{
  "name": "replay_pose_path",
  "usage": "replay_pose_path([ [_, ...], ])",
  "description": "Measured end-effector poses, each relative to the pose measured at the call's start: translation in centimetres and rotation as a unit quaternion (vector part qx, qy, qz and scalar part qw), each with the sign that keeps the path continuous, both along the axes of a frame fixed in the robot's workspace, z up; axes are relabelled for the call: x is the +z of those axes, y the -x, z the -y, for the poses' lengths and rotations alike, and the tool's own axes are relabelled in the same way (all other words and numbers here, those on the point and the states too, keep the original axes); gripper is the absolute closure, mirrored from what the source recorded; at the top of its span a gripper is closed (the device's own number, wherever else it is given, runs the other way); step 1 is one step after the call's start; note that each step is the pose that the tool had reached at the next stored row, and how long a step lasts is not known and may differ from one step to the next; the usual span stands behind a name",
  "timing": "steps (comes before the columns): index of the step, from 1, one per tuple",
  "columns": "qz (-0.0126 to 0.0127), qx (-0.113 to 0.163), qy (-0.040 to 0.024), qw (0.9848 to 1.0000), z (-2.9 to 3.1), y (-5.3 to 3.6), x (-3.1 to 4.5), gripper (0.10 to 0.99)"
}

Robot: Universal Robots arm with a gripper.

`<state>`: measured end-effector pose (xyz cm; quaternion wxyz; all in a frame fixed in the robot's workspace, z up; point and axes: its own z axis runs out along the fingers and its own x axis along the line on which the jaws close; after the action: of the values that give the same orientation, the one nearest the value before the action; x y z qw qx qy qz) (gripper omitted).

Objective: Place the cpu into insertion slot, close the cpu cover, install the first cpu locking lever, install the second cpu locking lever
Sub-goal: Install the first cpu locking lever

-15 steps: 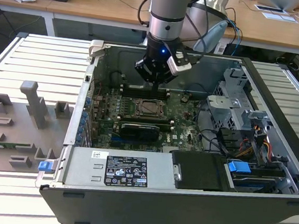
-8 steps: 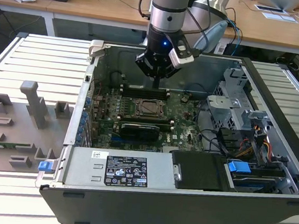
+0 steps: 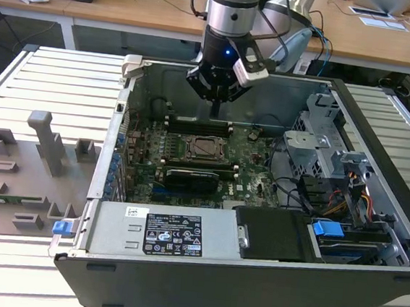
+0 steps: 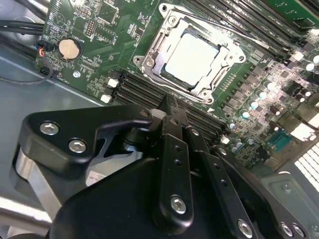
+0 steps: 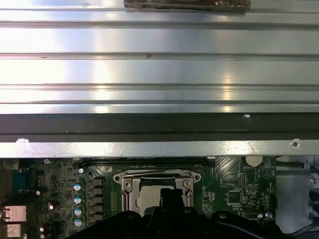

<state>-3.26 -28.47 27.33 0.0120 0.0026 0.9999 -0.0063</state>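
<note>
Socket first, since that's your landmark: the cpu (image 4: 192, 59) is already sitting in it, pale silver top showing through the square window of the cpu cover (image 4: 162, 52), which lies flat down over the chip. You can see the same pair in the first wrist view, though there the gripper's dark body cuts off the near half of the cpu (image 5: 149, 191), so you only get the far edge of the cover (image 5: 157, 175).

In the second wrist view thin wire levers run along the socket's edges, but you can't really tell if they're hooked under their tabs; they're too fine against the frame.

The gripper (image 3: 215, 105) hangs just behind the socket in the exterior view, above the memory slots (image 4: 149, 94) on the far side, not touching the board. In the second wrist view its fingers (image 4: 172, 149) look pressed together into one narrow black stack with nothing pinched between them. The very tips get lost against the dark slots, so you're judging by the finger bodies.

The motherboard (image 4: 89, 30) around the socket is partly hidden too: the gripper's housing blocks everything nearer the camera. In the exterior view the socket (image 3: 207, 148) sits mid-board inside the open computer case (image 3: 251, 281), and the drive cage (image 3: 322, 146) stands off toward the exterior view's right of it.
</note>
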Motion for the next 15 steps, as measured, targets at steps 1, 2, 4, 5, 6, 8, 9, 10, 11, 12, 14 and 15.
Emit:
replay_pose_path([
  [1,0.0,0.0,0.0001,1.0,0.0,0.0,0.14,0.98],
  [2,0.0,0.0,0.0001,1.0,0.0,0.0,0.28,0.98],
  [4,0.0,0.0,0.0,1.0,0.08,0.01,0.29,0.98],
  [5,0.0,0.0,0.0001,1.0,0.7,0.0,0.29,0.98],
  [6,0.0,0.0,0.0001,1.0,1.19,0.0,0.29,0.98],
  [8,0.0,0.0,0.0001,1.0,2.34,0.0,0.29,0.98],
  [9,0.0,0.0,0.0001,1.0,2.41,0.0,0.29,0.98],
  [10,0.0,0.0,0.0,1.0,2.46,0.0,0.29,0.98],
  [11,0.0,0.0,0.0001,1.0,2.47,0.0,0.32,0.98],
  [12,-0.0001,0.0,0.0002,1.0,2.47,0.01,0.38,0.98],
  [14,0.0,0.0,0.0002,1.0,2.47,0.0,0.67,0.98],
  [15,0.0,0.0,0.0001,1.0,2.47,0.0,0.83,0.98],
])
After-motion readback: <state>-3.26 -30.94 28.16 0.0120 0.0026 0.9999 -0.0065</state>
